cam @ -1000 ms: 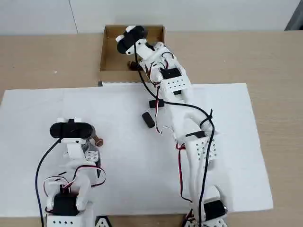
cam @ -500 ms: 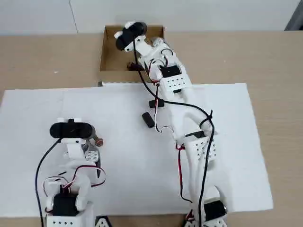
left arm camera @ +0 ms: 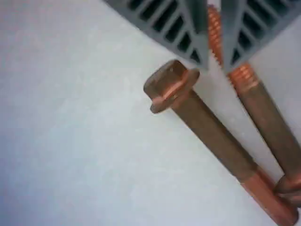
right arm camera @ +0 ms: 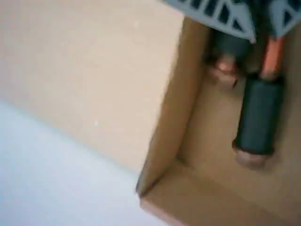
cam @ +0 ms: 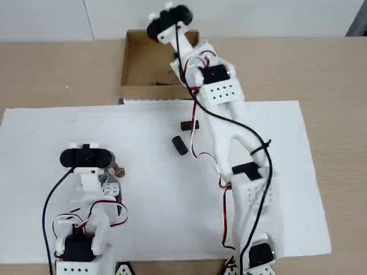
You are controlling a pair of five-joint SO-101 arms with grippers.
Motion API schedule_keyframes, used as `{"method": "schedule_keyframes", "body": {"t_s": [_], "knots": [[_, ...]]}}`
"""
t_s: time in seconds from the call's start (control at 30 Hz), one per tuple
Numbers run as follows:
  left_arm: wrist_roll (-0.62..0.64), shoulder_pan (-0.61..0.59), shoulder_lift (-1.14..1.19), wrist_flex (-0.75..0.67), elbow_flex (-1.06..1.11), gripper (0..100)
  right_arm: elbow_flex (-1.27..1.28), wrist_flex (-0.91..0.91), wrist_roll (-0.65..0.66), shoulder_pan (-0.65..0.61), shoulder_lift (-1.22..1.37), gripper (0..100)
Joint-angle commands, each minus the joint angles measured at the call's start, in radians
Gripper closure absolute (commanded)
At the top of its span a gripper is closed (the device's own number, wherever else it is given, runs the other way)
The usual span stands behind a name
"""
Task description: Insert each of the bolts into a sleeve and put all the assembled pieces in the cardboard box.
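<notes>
Two copper bolts lie on the white paper. My left gripper point(left arm camera: 214, 59) is open above the threaded end of one bolt point(left arm camera: 265, 120); the other bolt point(left arm camera: 207, 127) lies right beside it. In the high view these bolts point(cam: 118, 170) show at the left arm's tip. My right arm reaches into the cardboard box point(cam: 133, 63). My right gripper point(right arm camera: 263, 33) is open above the orange thread of an assembled bolt and sleeve point(right arm camera: 257, 117) resting on the box floor point(right arm camera: 221, 188). A second assembled piece point(right arm camera: 227, 61) lies beside it. Two black sleeves point(cam: 190, 125) point(cam: 180, 144) lie mid-paper.
The box wall point(right arm camera: 171, 113) runs close beside the right gripper, with its corner near the paper's far edge. The white paper point(cam: 143, 206) covers most of the wooden table point(cam: 332, 69). The right arm's cables hang near the two sleeves.
The right arm has stretched farther over the box, its wrist shifting toward the far wall. The left arm and its bolts have not moved.
</notes>
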Motion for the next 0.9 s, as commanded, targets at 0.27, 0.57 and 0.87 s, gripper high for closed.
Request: {"method": "schedule_keyframes", "body": {"t_s": [0.27, 0.57, 0.87], "knots": [[0.000, -0.006, -0.008, -0.002, -0.005, 99, -0.055, 0.412, -0.166, -0.042, -0.314, 99.5], [0.000, -0.006, -0.008, -0.002, -0.005, 99, -0.055, 0.638, -0.176, -0.054, -0.397, 99.5], [0.000, -0.006, -0.008, -0.002, -0.005, 99, -0.051, 0.771, -0.176, -0.047, -0.423, 99.5]]}}
